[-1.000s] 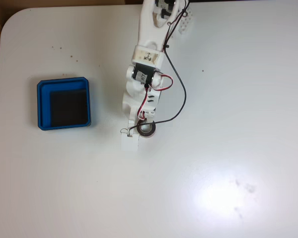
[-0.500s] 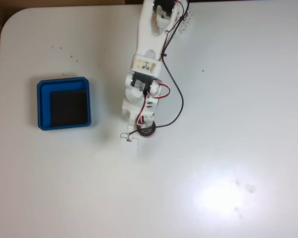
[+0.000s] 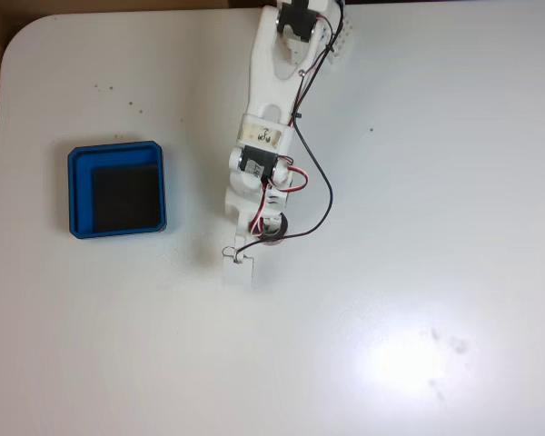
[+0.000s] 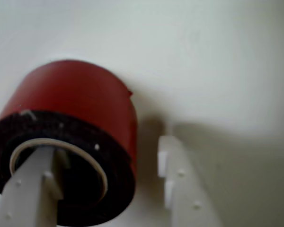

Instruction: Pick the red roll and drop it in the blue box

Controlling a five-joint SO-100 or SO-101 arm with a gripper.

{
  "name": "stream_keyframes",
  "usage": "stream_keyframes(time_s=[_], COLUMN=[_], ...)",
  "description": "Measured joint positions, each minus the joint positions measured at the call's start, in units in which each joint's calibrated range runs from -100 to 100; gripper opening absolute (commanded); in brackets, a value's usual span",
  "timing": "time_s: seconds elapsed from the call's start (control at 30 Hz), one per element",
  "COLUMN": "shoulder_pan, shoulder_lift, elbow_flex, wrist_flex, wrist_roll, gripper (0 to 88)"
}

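The red roll [image 4: 80, 101] fills the left of the wrist view, standing on the white table with its hollow centre facing the camera. One white finger [image 4: 31, 189] reaches into that hollow; the other finger [image 4: 180, 184] stands outside on the right, a narrow gap away from the red wall. My gripper [image 4: 105, 146] is open around the roll's wall. In the fixed view the roll [image 3: 274, 232] is mostly covered by the gripper [image 3: 254, 247] near the table's middle. The blue box [image 3: 116, 150], with its black floor, lies to the left, well apart from the gripper.
The white arm [image 3: 271, 100] comes in from the top edge of the fixed view, trailing black and red cables [image 3: 318, 195]. The white table [image 3: 418, 272] has bare room to the right and below. Its rounded corner is at top left.
The arm has stretched further down the fixed view. The gripper has slid over the roll, which now shows less and sits slightly higher under the wrist.
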Motion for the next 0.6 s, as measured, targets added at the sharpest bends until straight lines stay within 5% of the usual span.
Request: stream_keyframes(time_s=[0.2, 0.4, 0.6], shoulder_pan=[0.0, 0.5, 0.7], shoulder_lift=[0.1, 0.1, 0.1], elbow_flex=[0.0, 0.0, 0.0], wrist_flex=[0.0, 0.0, 0.0], wrist_roll=[0.1, 0.3, 0.3], gripper=[15.7, 0.7, 0.8])
